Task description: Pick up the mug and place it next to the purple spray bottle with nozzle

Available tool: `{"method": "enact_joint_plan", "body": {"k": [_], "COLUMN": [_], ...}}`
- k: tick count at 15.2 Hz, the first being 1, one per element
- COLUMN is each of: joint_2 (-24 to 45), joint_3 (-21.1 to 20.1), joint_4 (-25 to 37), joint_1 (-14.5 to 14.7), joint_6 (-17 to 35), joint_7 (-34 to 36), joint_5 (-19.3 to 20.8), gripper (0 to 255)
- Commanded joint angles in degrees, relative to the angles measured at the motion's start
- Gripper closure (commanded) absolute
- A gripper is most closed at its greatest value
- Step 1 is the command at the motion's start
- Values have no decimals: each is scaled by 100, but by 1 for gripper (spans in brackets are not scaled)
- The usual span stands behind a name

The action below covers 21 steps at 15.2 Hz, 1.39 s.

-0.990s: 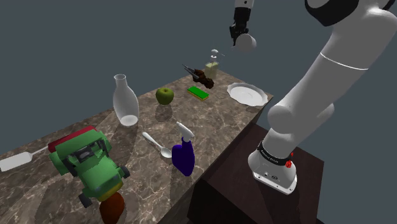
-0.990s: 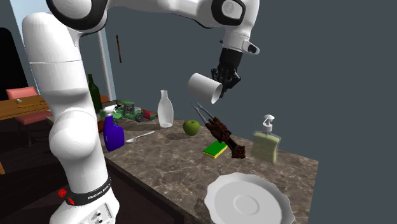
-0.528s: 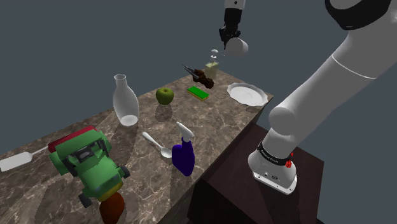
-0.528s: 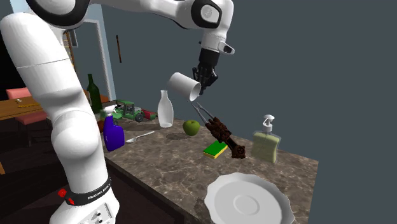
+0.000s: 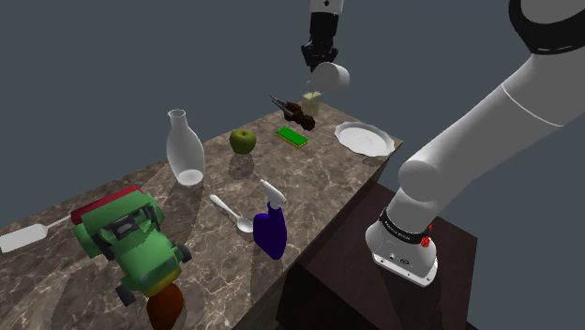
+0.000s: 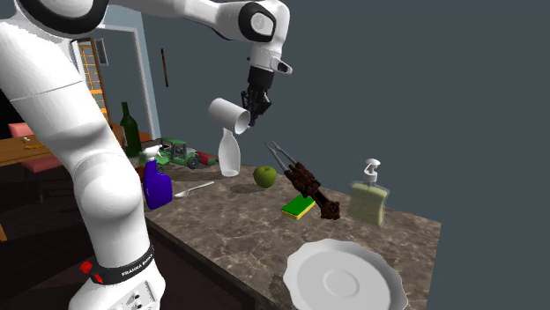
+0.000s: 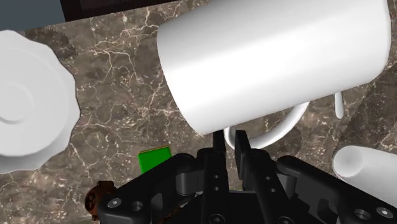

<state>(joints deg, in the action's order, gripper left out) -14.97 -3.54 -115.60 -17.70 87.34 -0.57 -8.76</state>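
Item: white mug [image 5: 331,75], tipped sideways, handle pinched by our gripper [image 5: 319,60]; we note the purple spray bottle [image 5: 271,232] well apart, toward the shoulder view's lower left.

Looks like a home: the marble table [image 6: 247,233] holds a plate [image 6: 344,282], an apple [image 6: 264,176], a spoon [image 5: 230,213] and a toy tractor [image 5: 127,239]; behind stand a wooden table [image 6: 26,148], a red chair [image 6: 31,129] and a green bottle [image 6: 130,128].
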Motion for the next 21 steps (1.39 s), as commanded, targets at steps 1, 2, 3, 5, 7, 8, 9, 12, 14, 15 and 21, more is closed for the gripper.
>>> {"method": "enact_joint_plan", "body": {"k": [1, 2, 3, 5, 7, 8, 9, 12, 14, 15, 21], "joint_2": [-38, -70, -95, -127, -136, -131, -120, -49, 30, 80, 513], "joint_3": [-170, -256, -343, -519, -697, -787, -878, -1154, -1339, -1432, -1994], "joint_4": [-52, -84, -110, -143, -151, -146, -134, -62, 16, 65, 491], "joint_1": [117, 176, 235, 353, 471, 530, 588, 759, 873, 928, 1258], "joint_6": [55, 79, 102, 153, 207, 236, 266, 361, 430, 465, 691], "joint_7": [269, 401, 533, 800, 1068, 1203, 1339, 1751, 2029, 2170, 3043], "joint_5": [-110, -167, -223, -335, -444, -497, -547, -686, -763, -796, -890], "gripper": [255, 255, 255, 255, 255, 255, 255, 255, 255, 255, 255]}}
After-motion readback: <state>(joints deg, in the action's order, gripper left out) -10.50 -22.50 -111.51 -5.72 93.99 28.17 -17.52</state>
